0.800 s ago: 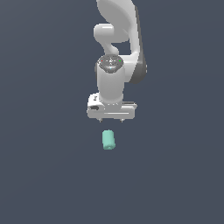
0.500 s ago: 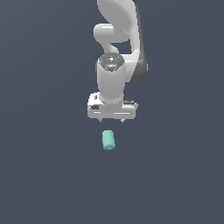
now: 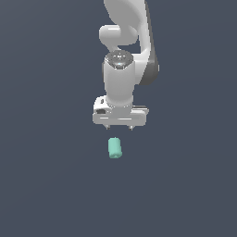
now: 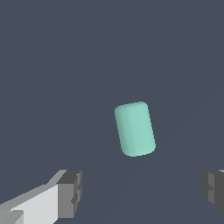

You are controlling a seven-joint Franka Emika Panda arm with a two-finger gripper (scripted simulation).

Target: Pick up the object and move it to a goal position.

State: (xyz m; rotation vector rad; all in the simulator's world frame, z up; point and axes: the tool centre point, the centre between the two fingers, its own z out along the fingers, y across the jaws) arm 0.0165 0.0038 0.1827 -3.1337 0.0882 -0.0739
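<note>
Teal-green and matte, the object (image 3: 115,148) is a short cylinder that we see lying on its side on the dark grey bench (image 3: 51,185), its long axis running roughly away from the exterior camera with a slight tilt. In the wrist view the object (image 4: 134,129) appears free, with nothing touching it. Above it in the exterior view hangs our white pincer (image 3: 119,127), pointing straight down, its two small fingertips (image 3: 107,126) clear of the cylinder and spread wider than the cylinder itself. The wrist view shows the dark finger pads (image 4: 71,193) set wide apart, so the jaws stand open and hold nothing. The white arm (image 3: 121,78) rises above the pincer toward the frame's upper edge.
</note>
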